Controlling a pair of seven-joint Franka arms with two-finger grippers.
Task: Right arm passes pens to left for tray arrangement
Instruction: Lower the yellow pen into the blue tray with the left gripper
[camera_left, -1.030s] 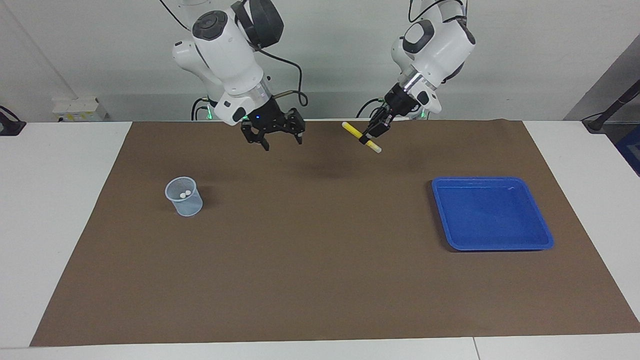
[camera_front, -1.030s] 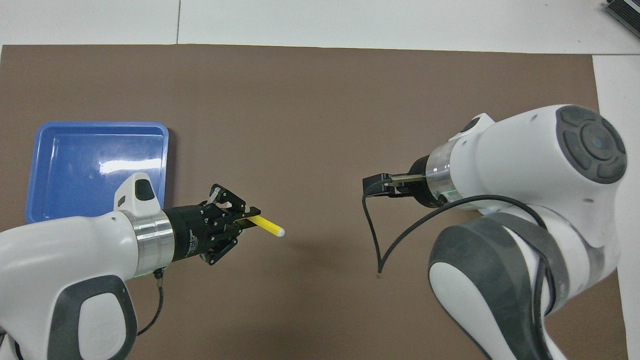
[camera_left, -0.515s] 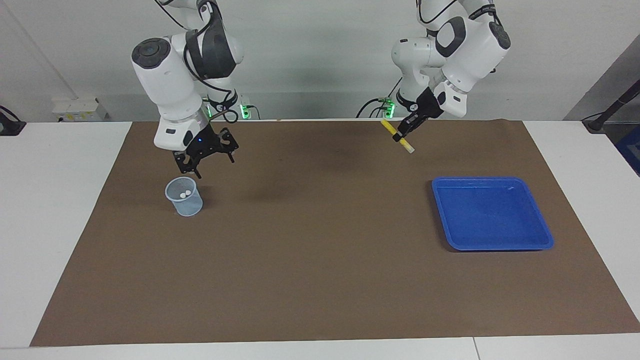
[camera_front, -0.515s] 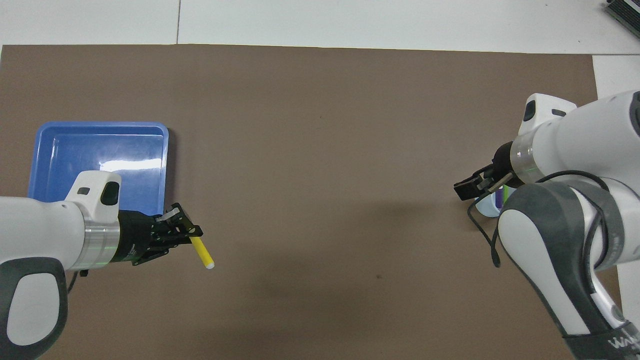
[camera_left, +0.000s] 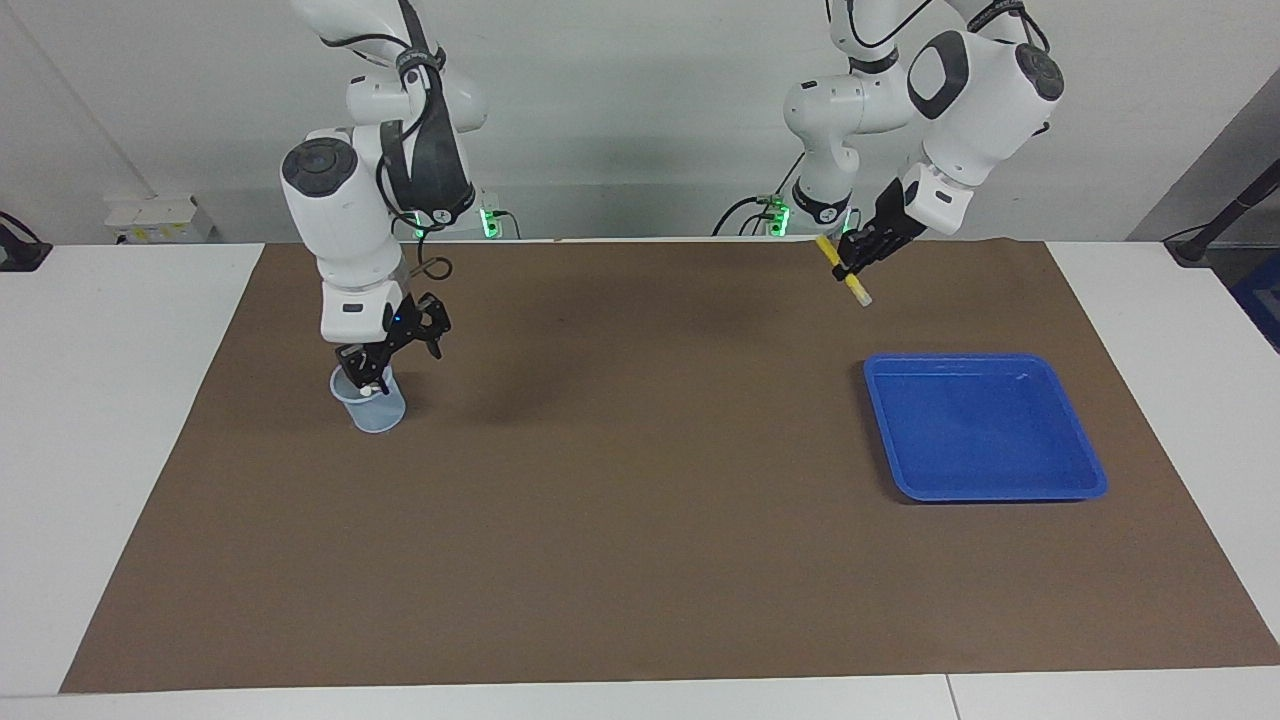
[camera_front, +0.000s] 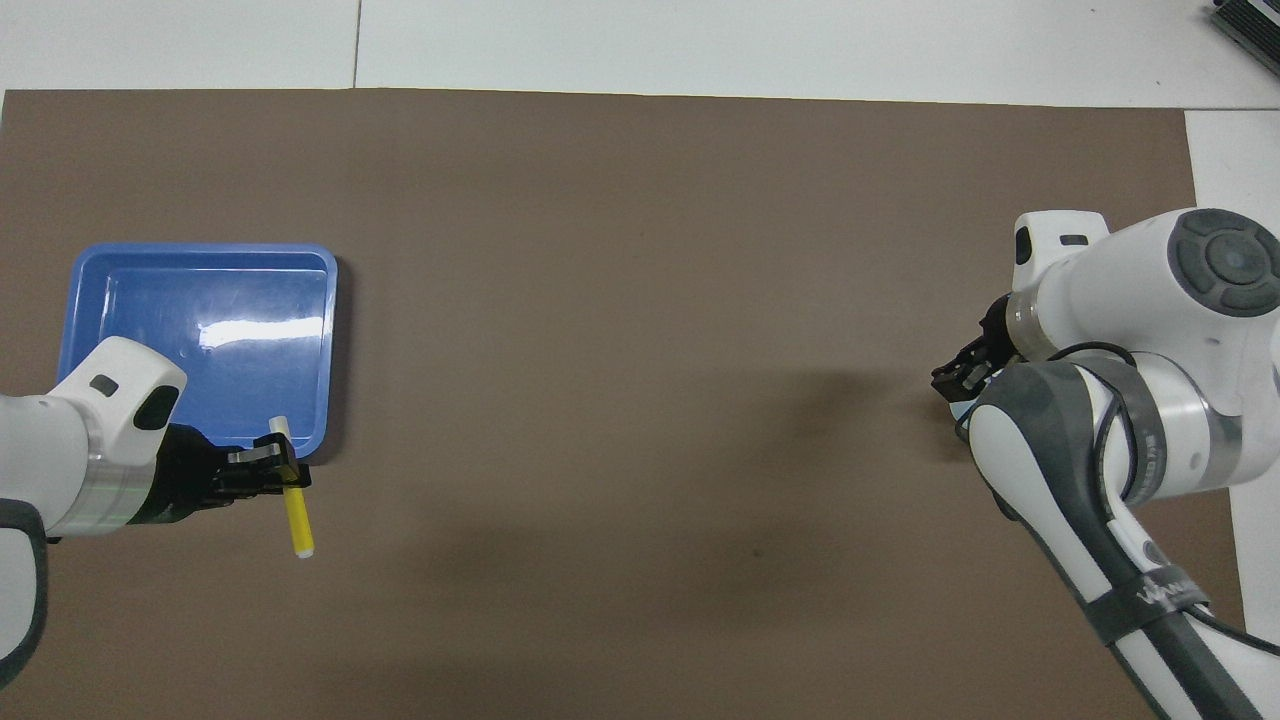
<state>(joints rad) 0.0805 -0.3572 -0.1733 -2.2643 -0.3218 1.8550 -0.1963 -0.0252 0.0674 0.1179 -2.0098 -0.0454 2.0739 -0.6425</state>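
Observation:
My left gripper (camera_left: 850, 262) (camera_front: 283, 478) is shut on a yellow pen (camera_left: 862, 293) (camera_front: 297, 525), gripped near its middle and held up in the air. It hangs over the brown mat by the corner of the blue tray (camera_left: 1090, 470) (camera_front: 90, 300) nearest the robots. Nothing lies in the tray. My right gripper (camera_left: 372, 372) (camera_front: 955, 378) is open and reaches down to just above the mouth of the pale see-through cup (camera_left: 385, 415). A whitish pen end (camera_left: 366, 391) shows inside the cup, under the fingers. From overhead the right arm hides the cup.
A brown mat (camera_left: 640, 520) (camera_front: 640, 250) covers most of the white table (camera_left: 120, 420). The cup stands toward the right arm's end and the tray toward the left arm's end, with bare mat between them.
The right gripper swung from the table's middle to the cup and came down to just above its mouth. The left gripper carried the yellow pen toward the tray and turned it.

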